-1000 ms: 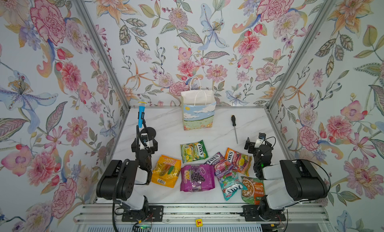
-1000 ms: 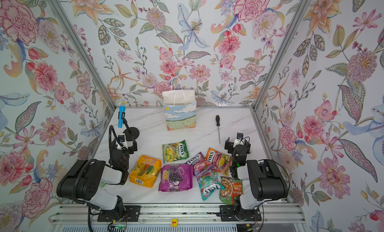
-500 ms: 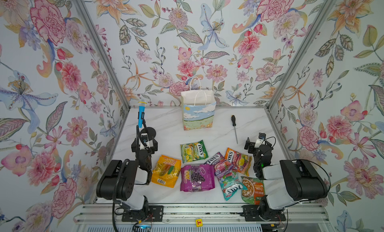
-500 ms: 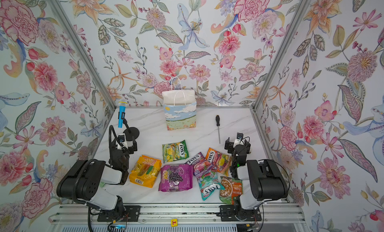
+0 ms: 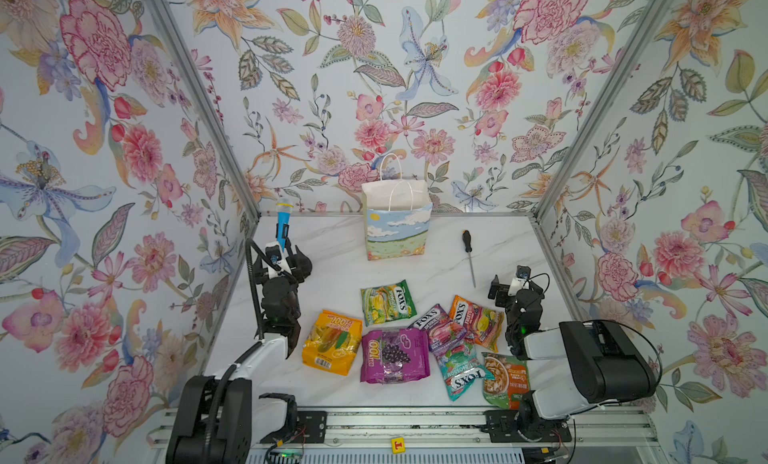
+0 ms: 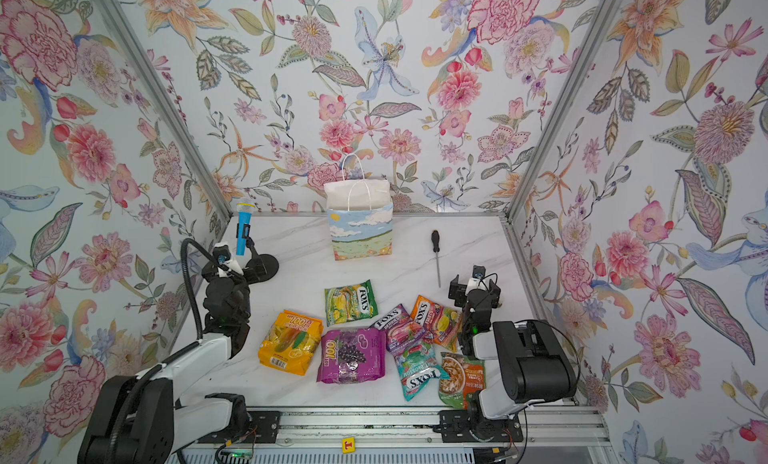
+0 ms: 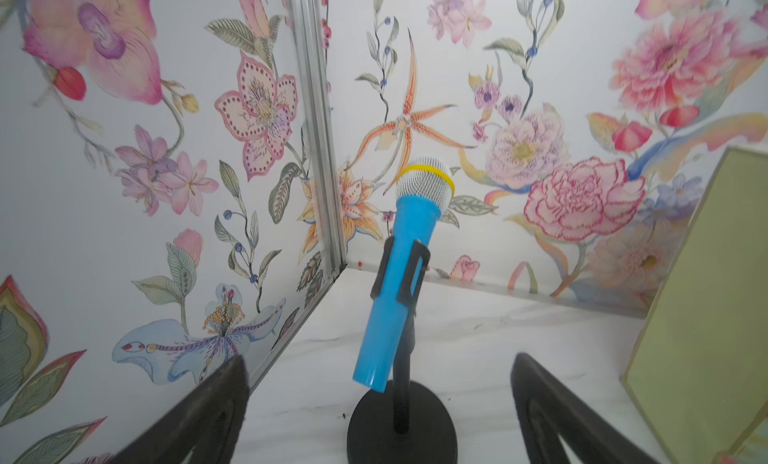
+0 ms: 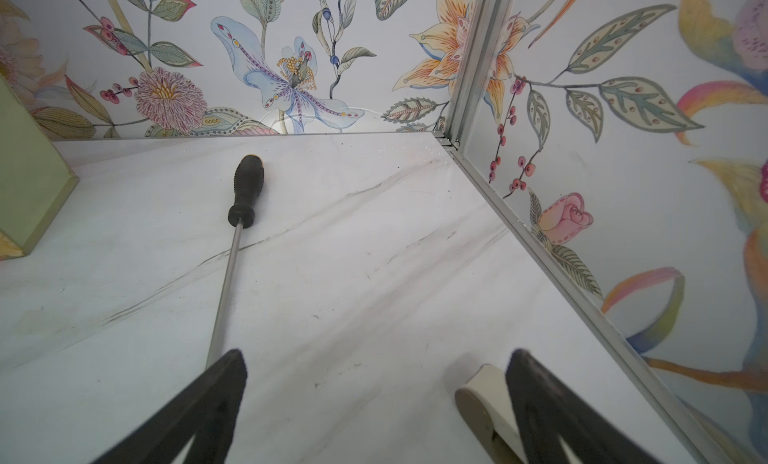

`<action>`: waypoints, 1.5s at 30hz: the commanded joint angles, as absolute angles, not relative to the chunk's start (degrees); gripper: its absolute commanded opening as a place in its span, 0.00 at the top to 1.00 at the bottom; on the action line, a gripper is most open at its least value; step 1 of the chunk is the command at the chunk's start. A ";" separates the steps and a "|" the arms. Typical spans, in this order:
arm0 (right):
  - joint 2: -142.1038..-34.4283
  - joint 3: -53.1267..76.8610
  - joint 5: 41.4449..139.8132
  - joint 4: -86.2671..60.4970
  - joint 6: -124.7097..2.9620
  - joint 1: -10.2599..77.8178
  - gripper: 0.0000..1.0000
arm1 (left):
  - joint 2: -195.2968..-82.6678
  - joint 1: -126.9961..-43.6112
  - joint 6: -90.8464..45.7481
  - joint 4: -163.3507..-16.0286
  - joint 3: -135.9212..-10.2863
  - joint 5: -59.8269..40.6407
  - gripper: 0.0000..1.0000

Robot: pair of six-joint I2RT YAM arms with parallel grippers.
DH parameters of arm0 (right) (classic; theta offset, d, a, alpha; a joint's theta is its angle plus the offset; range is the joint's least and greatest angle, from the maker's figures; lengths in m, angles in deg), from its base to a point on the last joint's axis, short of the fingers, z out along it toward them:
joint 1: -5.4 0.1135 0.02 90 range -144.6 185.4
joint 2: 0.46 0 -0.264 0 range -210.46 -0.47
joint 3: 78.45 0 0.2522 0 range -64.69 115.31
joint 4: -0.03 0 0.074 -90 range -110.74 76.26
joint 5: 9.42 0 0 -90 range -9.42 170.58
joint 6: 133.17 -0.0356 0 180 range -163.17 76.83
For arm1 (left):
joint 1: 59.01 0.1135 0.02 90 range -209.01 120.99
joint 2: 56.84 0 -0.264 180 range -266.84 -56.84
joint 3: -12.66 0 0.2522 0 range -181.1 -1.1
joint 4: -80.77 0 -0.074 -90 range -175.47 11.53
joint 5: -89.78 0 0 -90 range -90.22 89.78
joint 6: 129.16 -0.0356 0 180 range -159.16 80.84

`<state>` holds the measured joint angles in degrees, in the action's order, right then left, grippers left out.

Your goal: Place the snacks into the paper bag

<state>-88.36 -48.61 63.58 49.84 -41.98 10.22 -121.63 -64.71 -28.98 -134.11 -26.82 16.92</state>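
**Seven packets flat on worktop, bag upright at back, both sets of fingers wide and empty**

Left fingers (image 7: 216,403): spread wide, nothing held, aimed at the back-left corner.

Blue toy microphone (image 7: 399,274): just ahead of them. Hard plastic, mesh head up, tilted in a black clip stand.

All packets are glossy, crinkled plastic pillows with crimped ends. They lie flat on the front half of the white marble-look worktop (image 5: 332,270).

- Yellow-orange "100" packet (image 5: 332,343): long axis front-to-back, slightly skewed, barcode end toward the front edge.
- Green FOX'S packet (image 5: 388,301): furthest back of the group, long axis across, logo end to the right.
- Magenta "100" packet (image 5: 395,356): nearly square, logo along its left edge, just beside the yellow-orange one.
- Paper bag (image 5: 397,237): back centre, well apart from the packets. Upright and boxy, matte paper, mouth open upward. Painted sky-and-meadow front faces the packets. White inside, white cord handles standing up.
- Purple FOX'S packet (image 5: 436,329): diagonal, logo end back-left, touching the magenta, teal and orange packets.
- Teal FOX'S packet (image 5: 461,370): long axis front-to-back, logo end toward the front.
- Screwdriver (image 5: 469,256): black ribbed handle toward the back wall, bare steel shaft pointing forward.
- Orange FOX'S packet (image 5: 476,322): diagonal, logo end back-left.
- Green-orange packet (image 5: 505,376): front-to-back, right edge hidden under the right arm.

Right fingers (image 8: 208,399): spread wide, nothing held, low over bare worktop. The screwdriver's tip ends just beside one of them.
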 commanded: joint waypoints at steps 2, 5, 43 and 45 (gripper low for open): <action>-79.58 -40.06 57.35 29.51 -40.60 12.83 0.01 | -115.21 -64.99 -23.12 -125.61 -25.94 10.44 0.01; -74.03 -31.63 56.83 15.09 -47.59 12.51 0.01 | -113.25 -64.99 -21.59 -121.09 -28.48 7.68 0.01; -73.85 -10.31 80.24 -31.31 -61.74 15.85 0.01 | -168.33 -78.77 -21.13 -43.82 -124.83 -2.73 0.20; -73.94 -10.85 80.55 -31.40 -61.64 16.07 0.01 | -172.44 -79.37 -21.40 -41.63 -130.88 -3.02 0.24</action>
<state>-74.66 -9.64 79.12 -30.25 -62.27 15.57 -168.21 -78.57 -19.54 -49.55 -123.23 -4.06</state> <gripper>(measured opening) 0.988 0.778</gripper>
